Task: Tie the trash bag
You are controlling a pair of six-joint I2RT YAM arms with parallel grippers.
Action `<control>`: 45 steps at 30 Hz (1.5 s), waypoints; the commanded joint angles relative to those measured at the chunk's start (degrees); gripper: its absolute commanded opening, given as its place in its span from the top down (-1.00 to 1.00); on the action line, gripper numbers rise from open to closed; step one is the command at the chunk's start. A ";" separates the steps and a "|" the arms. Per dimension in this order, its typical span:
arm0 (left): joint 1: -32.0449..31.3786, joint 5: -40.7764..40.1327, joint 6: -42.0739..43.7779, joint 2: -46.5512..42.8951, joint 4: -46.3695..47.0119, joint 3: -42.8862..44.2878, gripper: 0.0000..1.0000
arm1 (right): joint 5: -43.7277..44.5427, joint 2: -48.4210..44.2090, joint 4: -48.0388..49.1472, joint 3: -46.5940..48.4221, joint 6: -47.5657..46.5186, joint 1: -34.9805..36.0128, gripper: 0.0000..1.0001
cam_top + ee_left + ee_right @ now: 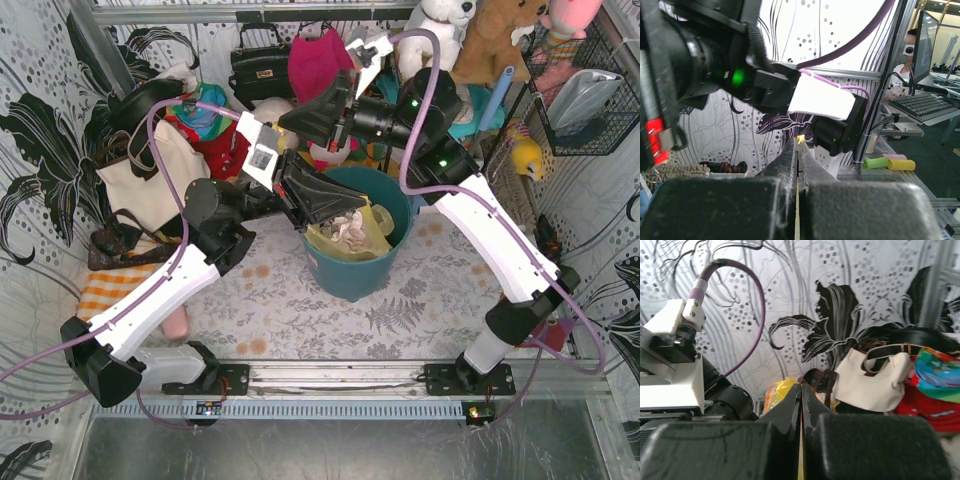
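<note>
The trash bag [350, 235], thin yellow-green plastic with crumpled white paper showing through, sits in a teal round bin [350, 278] at the table's middle. My left gripper [352, 205] reaches over the bin's left rim. In the left wrist view it [800, 142] is shut, with a thin yellow strip of the trash bag [798, 210] pinched between the jaws. My right gripper [292, 118] hangs high, up and left of the bin, pointing left. In the right wrist view it [801, 387] is shut on a yellow sliver, and bunched trash bag plastic [781, 389] shows just behind the tips.
A cream tote bag [150, 180] with dark straps, a black handbag [262, 65] and coloured cloth stand at the back left. Plush toys [500, 30] and a wire basket [585, 90] fill the back right. An orange checked cloth [110, 290] lies by the left arm.
</note>
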 commanded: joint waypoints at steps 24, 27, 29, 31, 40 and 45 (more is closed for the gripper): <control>-0.22 -0.94 3.88 -1.77 -1.03 -1.14 1.00 | 10.49 -11.60 -13.76 -0.14 -10.59 0.31 0.47; -0.23 -1.05 3.84 -2.15 -0.97 -1.60 1.00 | 5.44 -9.68 -14.49 1.69 -12.09 0.31 -0.04; -0.25 -0.89 3.63 -2.14 -0.85 -1.66 1.00 | 2.67 -8.37 -14.47 2.80 -12.98 0.31 -0.15; -0.22 -0.74 3.33 -2.21 -0.45 -1.74 1.00 | 0.84 -6.67 -15.06 4.53 -13.68 0.31 -0.20; -0.23 -0.27 2.77 -2.26 -0.20 -1.90 1.00 | -3.48 -0.99 -16.73 10.52 -15.91 0.31 -0.16; -0.21 -0.49 2.86 -2.31 -0.31 -2.25 1.00 | -5.14 -0.44 -13.74 9.42 -14.51 0.31 0.06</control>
